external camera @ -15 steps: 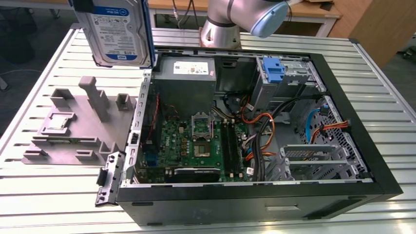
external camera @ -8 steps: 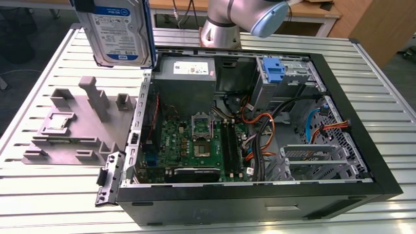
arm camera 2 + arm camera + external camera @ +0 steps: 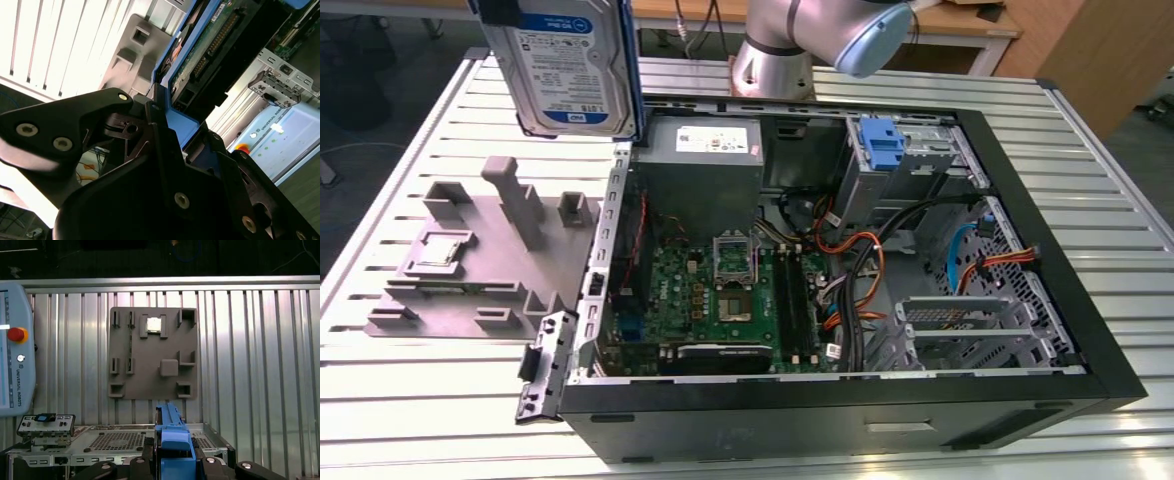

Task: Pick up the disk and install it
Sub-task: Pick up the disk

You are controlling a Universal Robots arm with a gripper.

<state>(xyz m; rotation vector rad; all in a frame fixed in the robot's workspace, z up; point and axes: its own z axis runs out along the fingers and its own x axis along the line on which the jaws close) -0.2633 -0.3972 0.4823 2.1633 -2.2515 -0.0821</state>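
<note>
In the first wrist view the gripper (image 3: 175,461) is clamped shut on the disk (image 3: 172,432), which is seen edge-on as a blue side rail, the rest being hidden behind the black fingers. In the exterior view the silver drive is held upright at the upper left. Its top is cut off, and its white-and-blue label faces the camera. It is raised above the grey fixture plate (image 3: 480,260), outside the open computer case (image 3: 827,410).

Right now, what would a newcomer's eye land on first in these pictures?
The disk, held in the air at the exterior view's upper left. In the first wrist view the gripper is clamped on its blue rail. The grey fixture sits at the exterior view's left, with the open case beside it, insides showing.
</note>
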